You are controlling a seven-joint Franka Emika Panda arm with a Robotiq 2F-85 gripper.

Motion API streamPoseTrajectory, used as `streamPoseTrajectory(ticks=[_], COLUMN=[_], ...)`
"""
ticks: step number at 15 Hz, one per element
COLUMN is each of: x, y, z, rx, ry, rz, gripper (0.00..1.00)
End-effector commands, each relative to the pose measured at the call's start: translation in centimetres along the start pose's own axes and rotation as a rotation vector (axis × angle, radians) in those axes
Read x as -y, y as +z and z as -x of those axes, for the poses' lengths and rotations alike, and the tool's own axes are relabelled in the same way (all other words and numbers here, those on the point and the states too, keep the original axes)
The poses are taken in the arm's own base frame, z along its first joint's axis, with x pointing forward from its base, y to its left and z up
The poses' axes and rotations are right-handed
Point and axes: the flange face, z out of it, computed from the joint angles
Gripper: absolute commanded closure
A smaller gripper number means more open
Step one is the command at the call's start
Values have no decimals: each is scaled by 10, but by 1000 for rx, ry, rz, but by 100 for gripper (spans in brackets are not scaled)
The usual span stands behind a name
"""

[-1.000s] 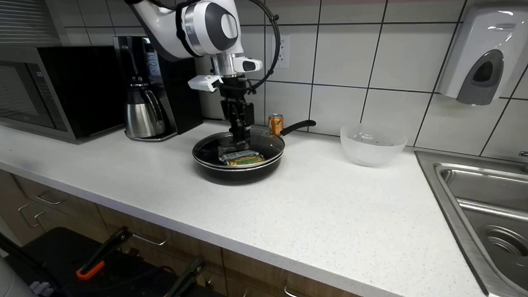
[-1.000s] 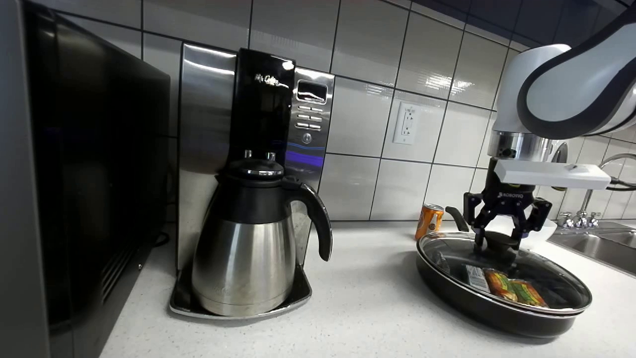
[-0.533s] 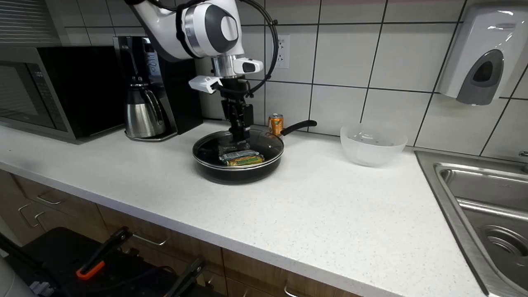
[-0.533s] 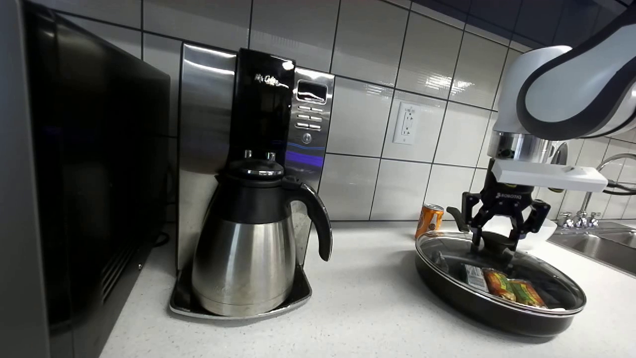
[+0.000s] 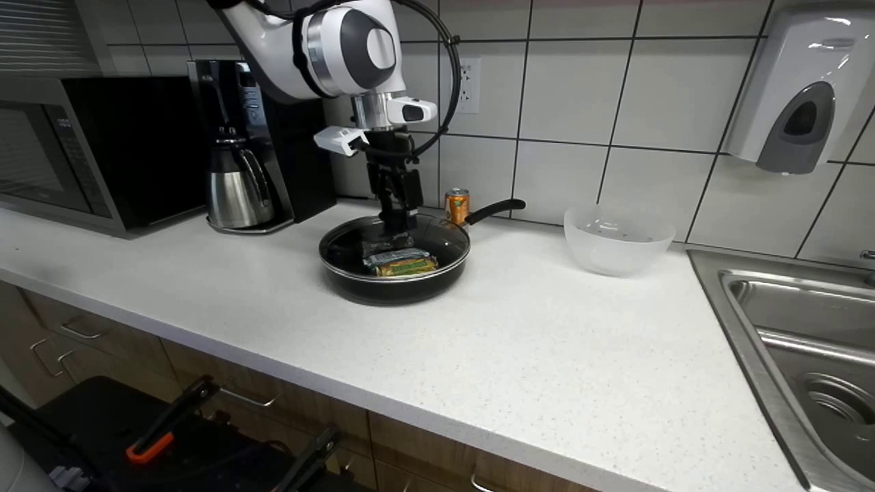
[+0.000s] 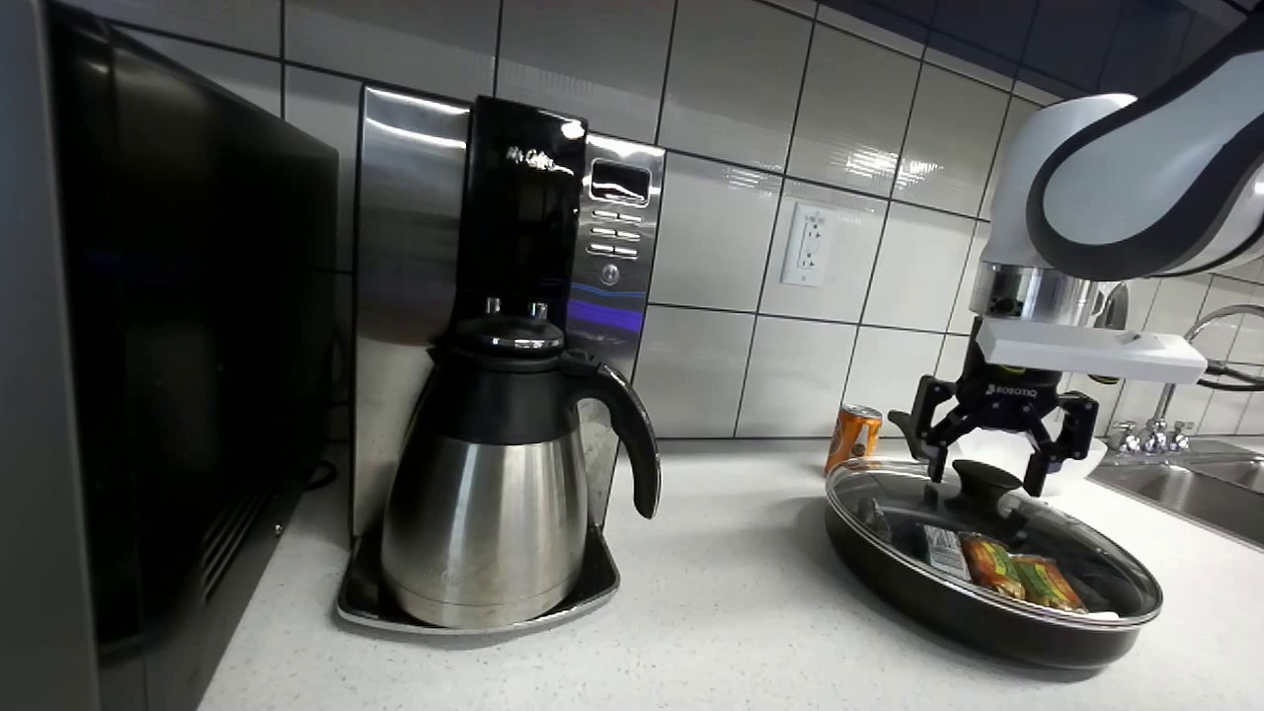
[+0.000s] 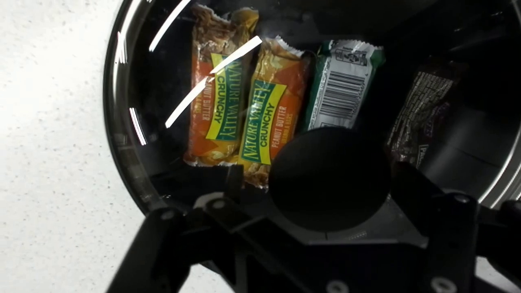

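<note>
The gripper (image 6: 986, 478) stands over the glass lid (image 6: 1076, 545), and its two fingers (image 6: 1038, 469) are spread apart, one on each side of the black knob (image 6: 987, 478), which stands free between them. The glass lid lies on the black frying pan (image 5: 389, 293), on the white counter (image 5: 581, 355). Under it there are two Nature Valley peanut butter granola bars (image 7: 268, 114), a green-and-white wrapped bar (image 7: 343, 87) and one dark-wrapped bar (image 7: 421, 116). An orange can (image 5: 456, 203) stands behind, near the pan's handle (image 5: 495, 210).

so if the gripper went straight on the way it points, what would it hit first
Probably the glass lid: the open gripper points down with its fingertips either side of the knob, so they should land beside it, though depth there is unclear.
</note>
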Motion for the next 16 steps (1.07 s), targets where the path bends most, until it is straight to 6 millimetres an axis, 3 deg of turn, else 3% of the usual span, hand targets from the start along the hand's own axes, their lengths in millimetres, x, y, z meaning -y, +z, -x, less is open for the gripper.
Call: streamPoseTrajectory(ticks=[1,8,16], x=[-4,-14,-28], y=[-10,-38,-69], z=[-1,8,49], rx=[-14,-34,-18], ry=[26,-11,-166], rz=[-8,-32,-61], gripper=[0,0,0])
